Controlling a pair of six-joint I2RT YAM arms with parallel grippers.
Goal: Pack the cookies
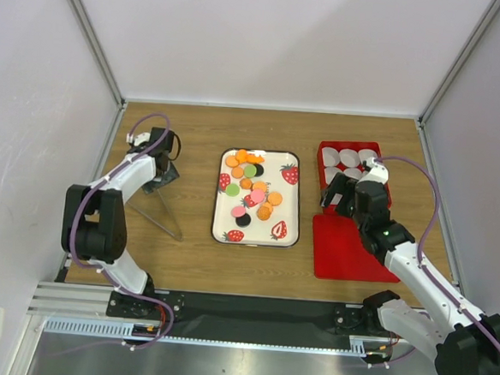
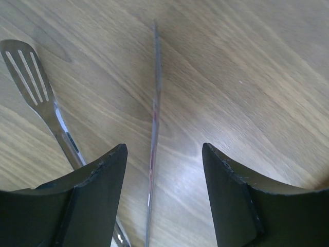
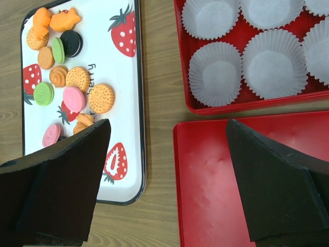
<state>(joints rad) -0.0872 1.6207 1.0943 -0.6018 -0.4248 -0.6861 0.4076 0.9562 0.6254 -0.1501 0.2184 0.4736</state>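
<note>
The cookies (image 1: 256,195) are small round discs in orange, pink, green and black, heaped on a white strawberry-print tray (image 1: 284,209) at the table's middle. In the right wrist view the cookies (image 3: 77,78) lie on the tray (image 3: 118,72) at the upper left. My right gripper (image 1: 334,193) is open and empty, hovering between the tray and the red box; its jaws (image 3: 168,123) stand wide apart over the lid's edge. My left gripper (image 1: 163,171) is open at the far left, its jaws (image 2: 164,146) straddling one thin arm of metal tongs (image 2: 156,103) without touching it.
A red box (image 1: 323,150) holds several white paper cups (image 1: 349,157), also in the right wrist view (image 3: 215,72). Its flat red lid (image 1: 345,246) lies in front of it. The tongs (image 1: 171,212) lie spread in a V; their slotted end (image 2: 28,72) rests on the wood.
</note>
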